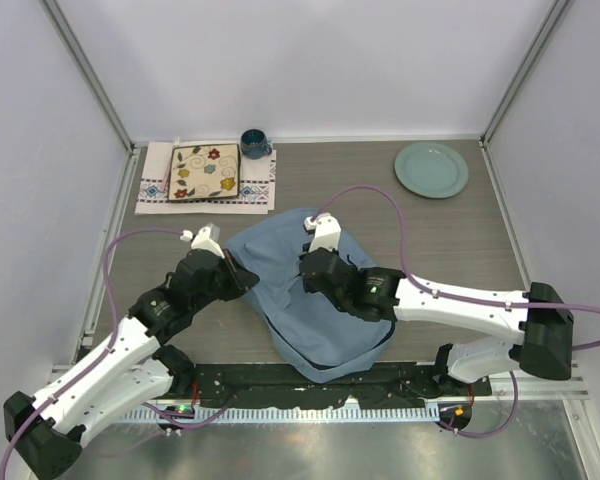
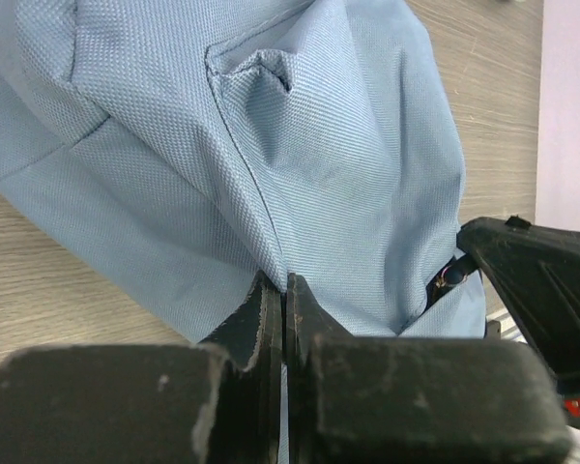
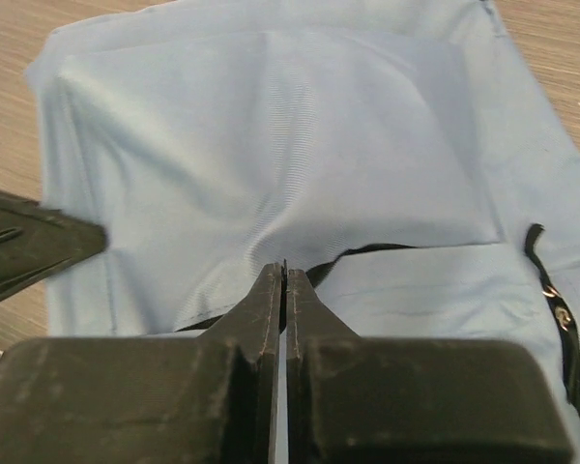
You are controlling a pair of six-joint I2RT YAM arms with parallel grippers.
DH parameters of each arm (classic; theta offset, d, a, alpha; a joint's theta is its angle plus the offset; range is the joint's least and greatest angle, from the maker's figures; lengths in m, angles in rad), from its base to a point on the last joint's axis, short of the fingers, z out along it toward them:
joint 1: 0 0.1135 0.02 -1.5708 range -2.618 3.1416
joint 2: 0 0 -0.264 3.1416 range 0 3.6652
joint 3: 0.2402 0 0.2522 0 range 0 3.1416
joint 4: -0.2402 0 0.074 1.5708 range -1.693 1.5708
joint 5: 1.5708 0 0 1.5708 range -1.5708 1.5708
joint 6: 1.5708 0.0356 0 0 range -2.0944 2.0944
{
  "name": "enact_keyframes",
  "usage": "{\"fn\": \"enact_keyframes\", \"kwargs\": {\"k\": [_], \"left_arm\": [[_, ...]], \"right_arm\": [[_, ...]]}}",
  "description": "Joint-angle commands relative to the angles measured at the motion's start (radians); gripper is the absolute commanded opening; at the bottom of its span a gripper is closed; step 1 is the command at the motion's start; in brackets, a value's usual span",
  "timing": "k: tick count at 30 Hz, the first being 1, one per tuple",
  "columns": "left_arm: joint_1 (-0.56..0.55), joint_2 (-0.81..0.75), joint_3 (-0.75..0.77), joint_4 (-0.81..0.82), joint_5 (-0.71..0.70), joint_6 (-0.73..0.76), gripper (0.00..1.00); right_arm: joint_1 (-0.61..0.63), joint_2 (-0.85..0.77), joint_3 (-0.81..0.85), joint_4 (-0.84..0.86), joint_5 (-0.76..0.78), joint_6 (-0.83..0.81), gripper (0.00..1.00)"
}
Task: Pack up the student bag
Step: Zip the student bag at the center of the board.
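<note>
- The left arm reached in low; the left end effector (image 2: 285,285) was pressed together, pinching the blue cloth of the student bag (image 1: 320,335).
- The right arm bent over the bag; the right end effector (image 3: 285,275) pinched a fold by a dark zipper.
- The bag lay in the middle of the brown tabletop (image 1: 420,240).
- A green plate (image 1: 431,169) and a blue cup (image 1: 254,143) sat far back.

One student bag (image 1: 270,270), dusty-blue fabric. One plate (image 1: 432,169), pale green, round. One mug (image 1: 254,143), dark blue. One square tray (image 1: 204,172), floral pattern. One cloth mat (image 1: 153,187), embroidered border. Two robot arms: left arm (image 1: 130,350), right arm (image 1: 460,300).
</note>
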Motion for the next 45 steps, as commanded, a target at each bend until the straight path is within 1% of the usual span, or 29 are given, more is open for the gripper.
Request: {"fn": "enact_keyframes", "kwargs": {"k": [1, 5, 9, 11, 12, 15, 19, 20, 22, 24, 26, 31, 34, 36, 39, 40, 41, 42, 44, 45], "left_arm": [[0.030, -0.060, 0.002, 0.004, -0.004, 0.030, 0.00], [0.065, -0.083, -0.005, -0.004, 0.016, 0.031, 0.00], [0.082, -0.073, -0.001, 0.004, 0.054, 0.034, 0.00], [0.084, -0.070, 0.016, -0.021, 0.034, 0.048, 0.00], [0.085, -0.076, 0.021, -0.028, 0.033, 0.065, 0.00], [0.113, -0.086, 0.036, -0.065, 0.045, 0.093, 0.00], [0.159, -0.099, 0.039, -0.094, 0.072, 0.116, 0.00], [0.168, -0.102, 0.036, -0.096, 0.095, 0.119, 0.00], [0.193, -0.103, 0.031, -0.104, 0.123, 0.128, 0.00], [0.214, -0.108, 0.033, -0.117, 0.135, 0.137, 0.00], [0.228, -0.113, 0.031, -0.125, 0.143, 0.152, 0.00], [0.280, -0.113, 0.025, -0.134, 0.192, 0.174, 0.00], [0.306, -0.100, 0.018, -0.113, 0.235, 0.183, 0.00], [0.317, -0.073, 0.010, -0.057, 0.270, 0.194, 0.00], [0.323, -0.007, 0.013, 0.045, 0.327, 0.199, 0.00], [0.323, 0.019, 0.019, 0.071, 0.339, 0.200, 0.00], [0.328, 0.044, 0.027, 0.126, 0.362, 0.200, 0.00], [0.329, 0.109, 0.057, 0.148, 0.370, 0.209, 0.00], [0.332, 0.188, 0.106, 0.177, 0.387, 0.228, 0.00], [0.335, 0.278, 0.175, 0.171, 0.393, 0.243, 0.04]], "right_arm": [[-0.061, -0.090, -0.053, -0.022, 0.119, 0.029, 0.01], [-0.097, -0.119, -0.085, -0.020, 0.101, 0.034, 0.01], [-0.098, -0.131, -0.103, 0.036, 0.012, 0.030, 0.01], [-0.098, -0.113, -0.105, 0.032, 0.022, 0.038, 0.01], [-0.098, -0.104, -0.103, 0.009, 0.053, 0.049, 0.01], [-0.118, -0.096, -0.119, -0.019, 0.095, 0.078, 0.01], [-0.207, -0.128, -0.180, -0.022, 0.081, 0.112, 0.01], [-0.248, -0.134, -0.194, -0.013, 0.069, 0.110, 0.01], [-0.285, -0.143, -0.235, 0.036, 0.026, 0.093, 0.01], [-0.325, -0.143, -0.254, 0.069, 0.018, 0.080, 0.01], [-0.353, -0.136, -0.272, 0.079, 0.016, 0.064, 0.01], [-0.468, -0.119, -0.323, 0.133, -0.031, 0.052, 0.01], [-0.489, -0.131, -0.346, 0.132, -0.057, 0.060, 0.01], [-0.489, -0.160, -0.361, 0.133, -0.082, 0.078, 0.01], [-0.489, -0.246, -0.399, 0.127, -0.115, 0.105, 0.01], [-0.489, -0.296, -0.416, 0.129, -0.128, 0.112, 0.01], [-0.489, -0.321, -0.425, 0.123, -0.137, 0.119, 0.01], [-0.489, -0.349, -0.433, 0.121, -0.146, 0.139, 0.01], [-0.489, -0.413, -0.458, 0.118, -0.163, 0.155, 0.01], [-0.491, -0.429, -0.468, 0.119, -0.168, 0.162, 0.18]]}}
